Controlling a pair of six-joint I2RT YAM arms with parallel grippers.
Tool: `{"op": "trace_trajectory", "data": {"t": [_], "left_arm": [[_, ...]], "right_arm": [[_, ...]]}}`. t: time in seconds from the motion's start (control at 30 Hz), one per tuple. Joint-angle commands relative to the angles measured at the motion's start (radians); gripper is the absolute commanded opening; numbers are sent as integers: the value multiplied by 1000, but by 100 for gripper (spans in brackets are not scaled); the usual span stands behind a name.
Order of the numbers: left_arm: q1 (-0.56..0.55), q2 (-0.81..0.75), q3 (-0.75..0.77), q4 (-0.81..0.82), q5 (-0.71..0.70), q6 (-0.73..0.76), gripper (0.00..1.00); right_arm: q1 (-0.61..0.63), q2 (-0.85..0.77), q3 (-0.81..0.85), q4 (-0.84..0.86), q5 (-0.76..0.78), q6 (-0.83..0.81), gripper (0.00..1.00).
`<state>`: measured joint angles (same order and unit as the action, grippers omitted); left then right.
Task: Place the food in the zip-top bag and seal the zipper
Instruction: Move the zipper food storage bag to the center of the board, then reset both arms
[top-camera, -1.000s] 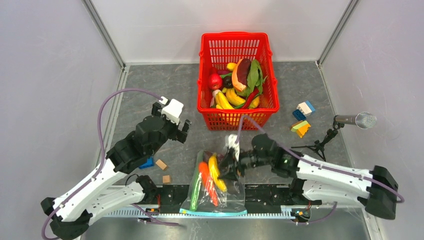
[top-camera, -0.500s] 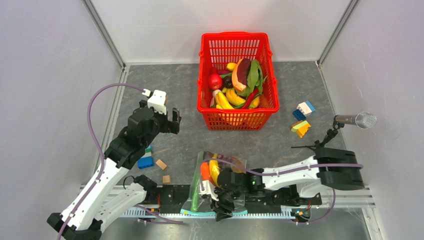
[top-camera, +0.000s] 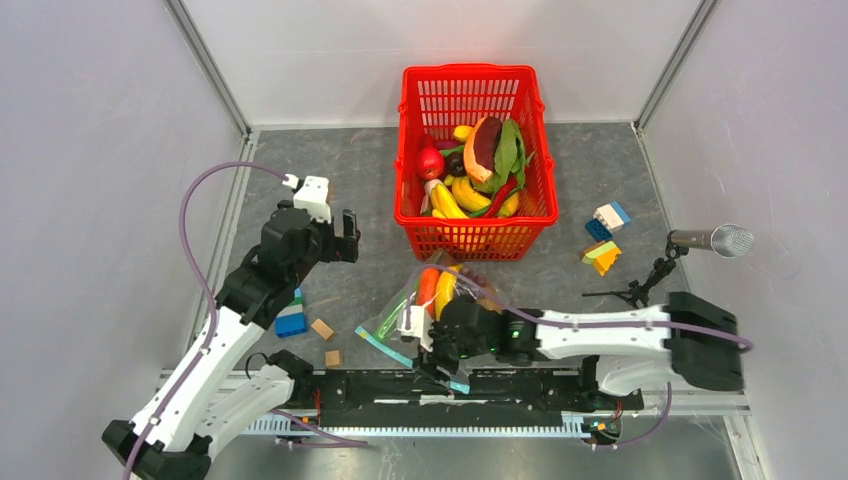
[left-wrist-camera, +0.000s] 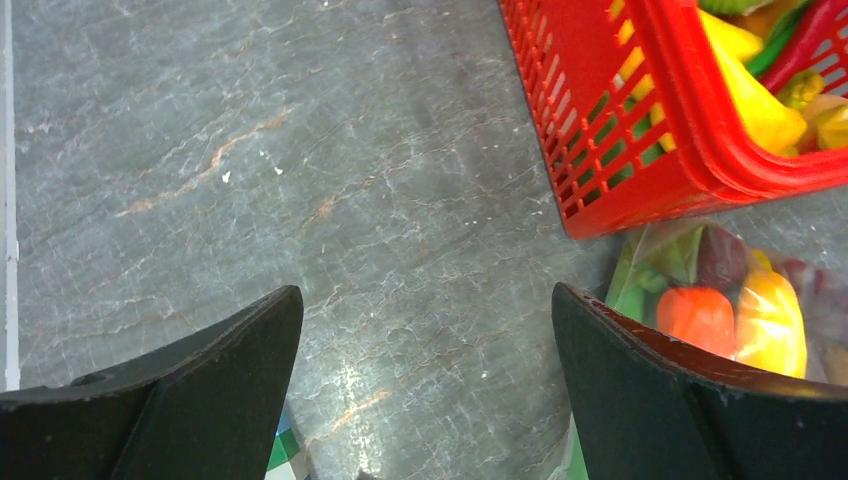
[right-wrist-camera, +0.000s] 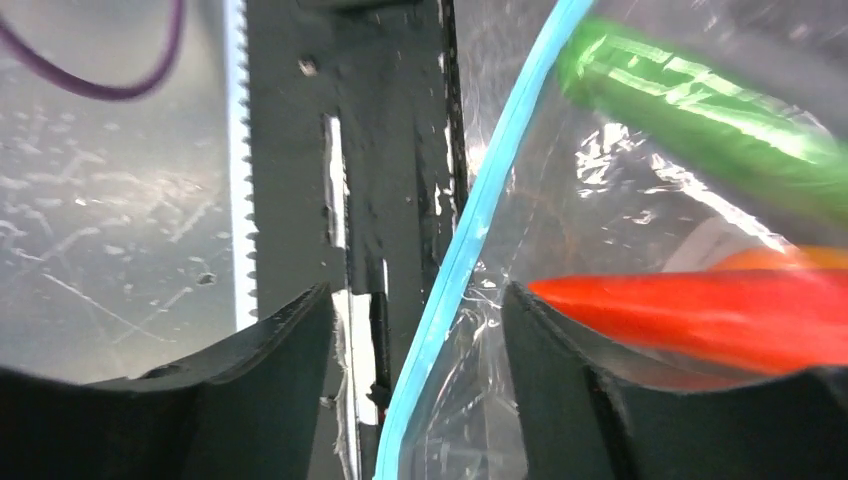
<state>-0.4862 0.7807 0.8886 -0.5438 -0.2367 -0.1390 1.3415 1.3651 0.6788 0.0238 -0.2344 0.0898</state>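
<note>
The clear zip-top bag (top-camera: 400, 312) lies slanted on the grey floor in front of the basket. Its food shows through the plastic: an orange carrot (top-camera: 428, 285) and a yellow banana (top-camera: 446, 292). In the right wrist view the light-blue zipper (right-wrist-camera: 455, 265) runs between the fingers of my right gripper (right-wrist-camera: 415, 300). The jaws stand apart and do not clamp it. A long green vegetable (right-wrist-camera: 700, 110) and the carrot (right-wrist-camera: 700, 315) lie inside the bag. My left gripper (left-wrist-camera: 425, 310) hovers open over bare floor, left of the bag (left-wrist-camera: 735, 310).
A red basket (top-camera: 470, 238) full of toy produce stands behind the bag. Coloured blocks (top-camera: 603, 238) and a microphone on a small stand (top-camera: 708, 240) sit at the right. A blue block (top-camera: 291, 322) and two wooden cubes (top-camera: 322, 329) lie at the left. The black base rail (top-camera: 540, 385) runs along the near edge.
The bag has been dragged away from the near rail and turned slantwise, with my right gripper at its zipper. The right jaws have widened. My left arm pulled back leftward, then moved only a little.
</note>
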Motion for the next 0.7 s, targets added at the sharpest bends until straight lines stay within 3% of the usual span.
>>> {"op": "trace_trajectory", "data": {"t": [0.0,0.13,0.23,0.4,0.5,0.67], "left_arm": [[53,35,10,22,-3,-83,100],[132,42,4,43,72,-136,100],[211,21,-21,88,110,-187,100],[253,18,-23,102,129,-255,100],[252,17,-27,88,57,-317,100],[251,-14,-26,69,-27,-360,100]], "right_arm": [[0,-244,4,-19,119,-66,77],[-50,-419,-3,-101,523,-14,88],[-122,-471,56,-144,705,3,90],[-241,-467,219,-130,840,-48,95],[-334,-424,319,-195,872,-52,98],[-568,-394,349,-274,737,29,98]]}}
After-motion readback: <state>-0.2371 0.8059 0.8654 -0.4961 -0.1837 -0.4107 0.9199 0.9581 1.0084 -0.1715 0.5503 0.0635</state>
